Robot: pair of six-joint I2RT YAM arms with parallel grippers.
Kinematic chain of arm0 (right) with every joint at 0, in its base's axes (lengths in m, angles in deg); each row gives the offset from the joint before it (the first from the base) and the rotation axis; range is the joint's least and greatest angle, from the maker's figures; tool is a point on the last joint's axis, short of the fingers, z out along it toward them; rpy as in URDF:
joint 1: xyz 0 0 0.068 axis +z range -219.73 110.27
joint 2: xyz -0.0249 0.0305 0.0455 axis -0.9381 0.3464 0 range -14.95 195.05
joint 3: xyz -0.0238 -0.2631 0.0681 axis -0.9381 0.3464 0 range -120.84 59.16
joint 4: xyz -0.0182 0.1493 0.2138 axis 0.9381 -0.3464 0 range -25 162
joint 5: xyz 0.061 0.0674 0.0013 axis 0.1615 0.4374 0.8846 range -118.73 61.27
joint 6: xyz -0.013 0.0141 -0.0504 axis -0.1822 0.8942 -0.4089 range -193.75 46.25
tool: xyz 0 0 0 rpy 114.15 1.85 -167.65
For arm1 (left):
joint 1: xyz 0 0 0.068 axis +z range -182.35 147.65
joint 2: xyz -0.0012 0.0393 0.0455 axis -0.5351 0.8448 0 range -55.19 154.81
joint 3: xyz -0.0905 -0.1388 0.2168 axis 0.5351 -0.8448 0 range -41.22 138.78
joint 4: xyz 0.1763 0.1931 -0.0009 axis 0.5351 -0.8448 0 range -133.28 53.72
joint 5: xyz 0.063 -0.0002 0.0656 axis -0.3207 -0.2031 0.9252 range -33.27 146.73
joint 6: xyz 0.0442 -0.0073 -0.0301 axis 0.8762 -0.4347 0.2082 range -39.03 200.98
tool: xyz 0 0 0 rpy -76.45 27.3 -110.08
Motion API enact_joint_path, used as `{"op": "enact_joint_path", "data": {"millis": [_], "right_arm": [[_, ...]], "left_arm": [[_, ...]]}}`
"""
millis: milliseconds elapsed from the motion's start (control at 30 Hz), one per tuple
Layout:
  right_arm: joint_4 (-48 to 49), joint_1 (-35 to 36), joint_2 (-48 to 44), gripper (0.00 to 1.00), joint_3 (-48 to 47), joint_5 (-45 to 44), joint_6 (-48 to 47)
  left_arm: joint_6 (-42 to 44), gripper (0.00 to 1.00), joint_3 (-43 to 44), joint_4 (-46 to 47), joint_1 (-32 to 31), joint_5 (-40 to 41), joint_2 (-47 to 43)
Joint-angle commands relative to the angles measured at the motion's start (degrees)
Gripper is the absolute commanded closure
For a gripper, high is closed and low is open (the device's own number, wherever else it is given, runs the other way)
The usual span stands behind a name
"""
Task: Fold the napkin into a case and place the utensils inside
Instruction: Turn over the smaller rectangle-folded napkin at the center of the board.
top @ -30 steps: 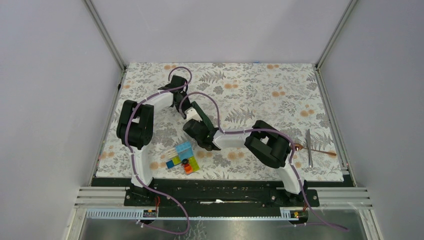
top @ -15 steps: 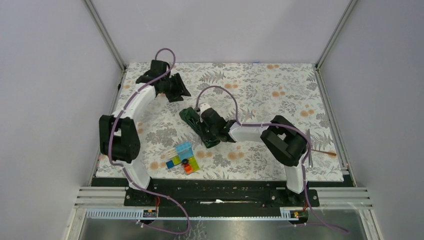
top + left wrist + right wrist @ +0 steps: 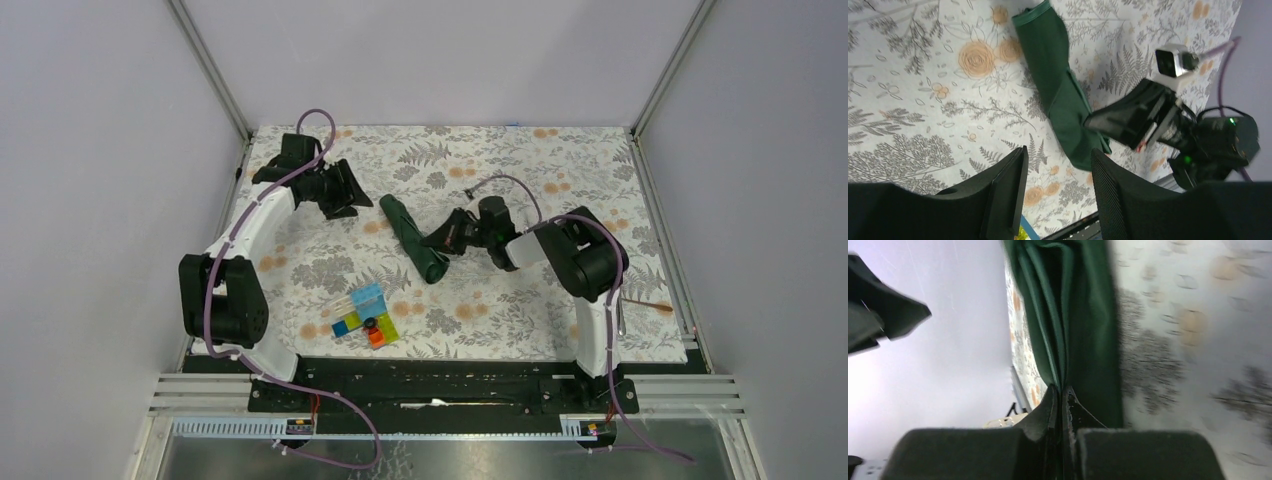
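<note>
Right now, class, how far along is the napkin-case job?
Done: the napkin lies folded into a narrow strip. In hand: the right tool pinches its edge; the left tool is open, apart from it. Left: the spoon and silver utensil lie outside, far right.

Left arm reaches to upper left of top view, left gripper [image 3: 350, 196] with jaws apart and empty, right arm bends toward frame centre, right gripper [image 3: 434, 243] pinched tight on napkin [image 3: 404, 226] edge.

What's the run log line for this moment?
right tool: shut on folded dark green satin napkin | left tool: open, clear of napkin | copper-coloured spoon: far right, outside napkin
</note>
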Motion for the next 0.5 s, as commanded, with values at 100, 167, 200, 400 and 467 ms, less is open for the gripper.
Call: {"op": "enact_joint_path", "data": {"millis": [100,167,200,400,467], "right_arm": [[18.96,-6.78,5.97,1.00,4.77,11.34,16.56],[18.35,-8.18,6.21,1.00,5.64,11.88,15.48],[16.89,-8.80,6.19,1.00,5.93,12.20,14.12],[-0.07,-12.69,2.83,0.75,4.75,13.32,0.39],[-11.39,-13.28,1.12,0.68,2.28,12.63,-7.71]], "left_arm": [[-1.84,0.45,-2.27,4.85,-0.64,-5.19,-0.67],[-2.72,0.45,-2.33,6.09,-1.62,-5.75,0.56],[-3.25,0.45,-2.08,6.96,-2.26,-6.56,1.50],[-8.61,0.47,1.99,14.34,-6.72,-11.90,11.43],[-11.57,0.49,3.45,18.73,-7.73,-13.66,15.09]]}}
